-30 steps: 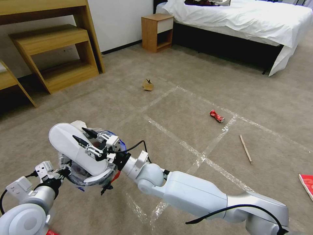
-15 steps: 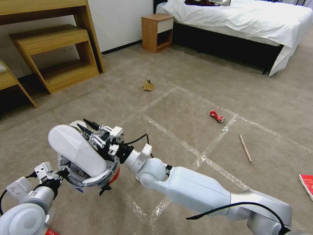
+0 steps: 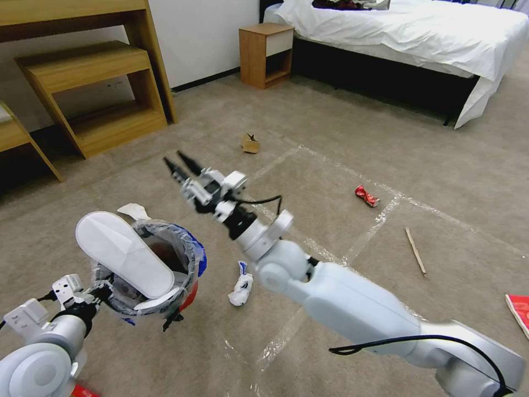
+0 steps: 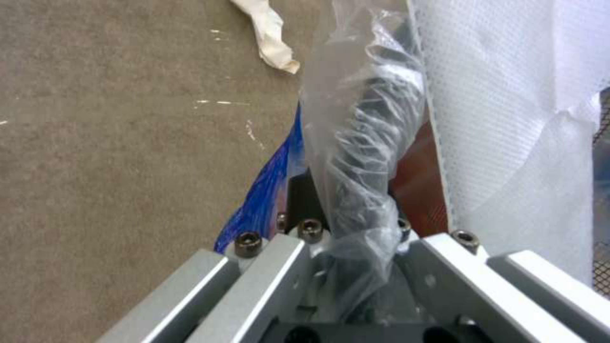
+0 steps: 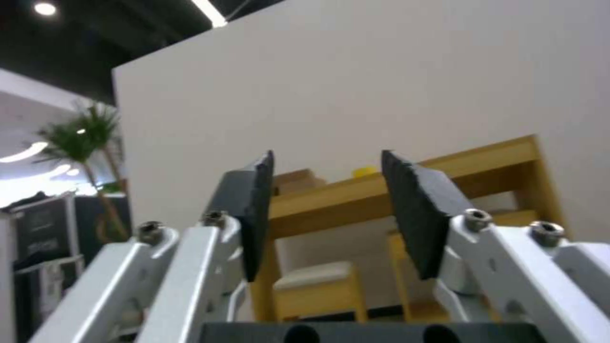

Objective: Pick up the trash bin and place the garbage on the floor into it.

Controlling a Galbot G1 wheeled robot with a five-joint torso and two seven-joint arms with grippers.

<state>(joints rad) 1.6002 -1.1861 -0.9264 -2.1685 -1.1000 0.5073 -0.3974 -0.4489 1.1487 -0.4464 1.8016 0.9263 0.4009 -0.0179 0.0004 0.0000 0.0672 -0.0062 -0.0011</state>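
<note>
Head view: slipper (image 3: 124, 253) in bin (image 3: 190, 256); my left gripper (image 3: 102, 289) pinches its rim, right gripper (image 3: 179, 161) spread, empty. Next: tissue wad (image 3: 241, 284).

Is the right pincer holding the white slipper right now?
No, the right pincer is open and empty in the air, while the white slipper sticks out of the trash bin.

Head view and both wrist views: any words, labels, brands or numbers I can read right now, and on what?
No text reads in any view.
Crushed red soda can: any markings are too small to read.
Red item at the carpet's edge: nothing can be made out on it.
Trash bin liner: a blue and black print, no letters legible.
White slipper in the bin: plain, no label.
</note>
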